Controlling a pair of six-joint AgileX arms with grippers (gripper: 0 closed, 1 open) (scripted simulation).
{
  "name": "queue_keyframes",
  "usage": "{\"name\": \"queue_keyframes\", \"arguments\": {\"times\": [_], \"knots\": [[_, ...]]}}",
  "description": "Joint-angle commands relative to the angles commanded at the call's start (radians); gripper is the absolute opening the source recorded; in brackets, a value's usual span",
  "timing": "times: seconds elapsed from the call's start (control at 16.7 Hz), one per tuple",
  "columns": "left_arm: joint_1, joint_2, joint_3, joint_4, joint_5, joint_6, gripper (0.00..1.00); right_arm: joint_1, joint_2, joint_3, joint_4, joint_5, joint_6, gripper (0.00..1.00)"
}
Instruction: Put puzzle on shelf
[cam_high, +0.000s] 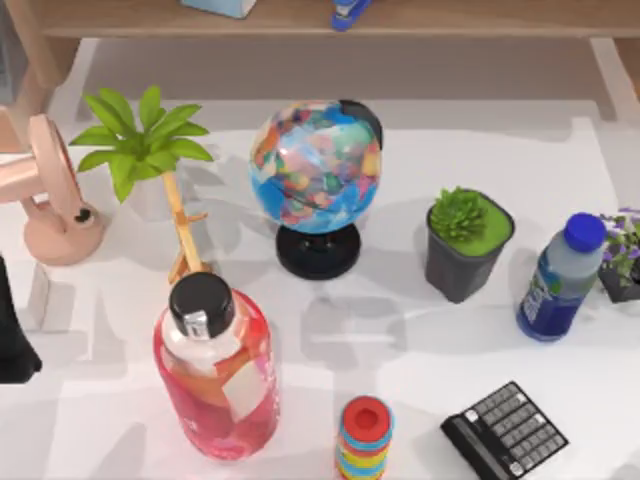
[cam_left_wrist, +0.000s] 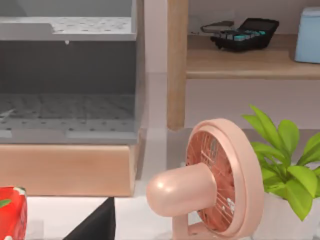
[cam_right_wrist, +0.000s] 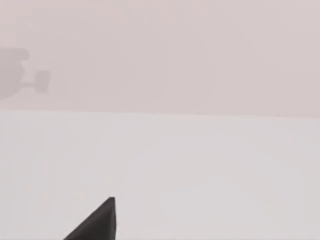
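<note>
Wooden and light brown, the shelf (cam_high: 470, 18) ran along the far edge of the table (cam_high: 420, 340), and its board already carried a calculator (cam_left_wrist: 245, 34) in the left wrist view. Where the puzzle lay could not be told from these views; possibly it sat outside them or behind the globe (cam_high: 316, 168) or the red bottle (cam_high: 216, 375). Judged from the task alone, such a small plastic cube would be light and stiff, with smooth stickered faces that might slip and layers that might twist under an off-centre squeeze. It would best be taken across two opposite flat faces, squarely and at mid-height. The left gripper (cam_left_wrist: 97, 225) hung near the pink fan (cam_left_wrist: 215, 180), and the right gripper (cam_right_wrist: 97, 222) over bare table. How wide either stood could not be told.
</note>
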Motion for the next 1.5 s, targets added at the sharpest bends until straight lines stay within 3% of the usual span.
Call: {"name": "queue_keyframes", "arguments": {"times": [0.3,0.6,1.14,1.5], "knots": [[0.0,0.0,0.0,0.0,0.0,0.0,1.0,0.172,0.079,0.307,-0.53,0.038,0.173,1.0],[0.0,0.0,0.0,0.0,0.0,0.0,1.0,0.306,0.179,0.466,-0.837,0.042,0.275,1.0],[0.0,0.0,0.0,0.0,0.0,0.0,1.0,0.334,0.22,0.484,-0.895,0.04,0.298,1.0],[0.0,0.0,0.0,0.0,0.0,0.0,1.0,0.345,0.274,0.426,-0.788,0.044,0.307,1.0]]}}
